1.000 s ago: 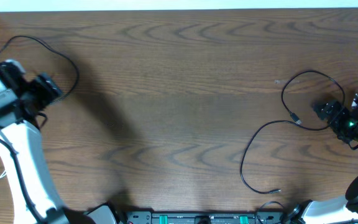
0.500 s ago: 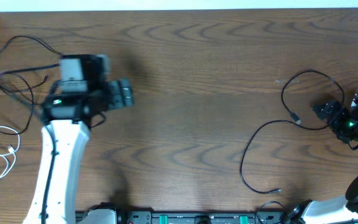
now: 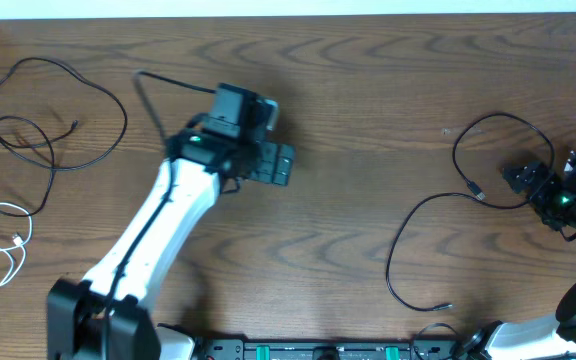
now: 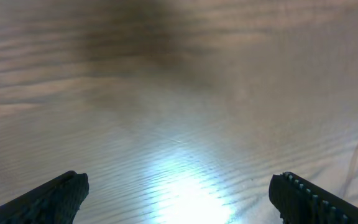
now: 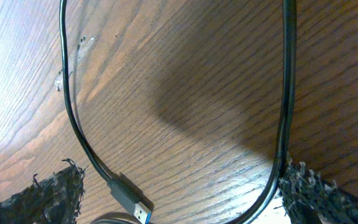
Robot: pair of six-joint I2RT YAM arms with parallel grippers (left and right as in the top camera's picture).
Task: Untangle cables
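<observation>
left gripper (image 3: 284,164) wide open, empty — left cables (image 3: 124,122) well apart from it | right gripper (image 5: 179,202) wide open, gripping nothing — right cable (image 5: 63,56) loops between jaws

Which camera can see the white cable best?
The overhead view: the white cable lies looped at the table's left edge. Neither wrist view shows it; the right one sees only a black cable.

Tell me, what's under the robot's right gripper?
A thin black cable loops across the brown wooden table beneath the open right gripper, with a blue-tipped plug showing. From overhead, the gripper covers part of that cable.
</observation>
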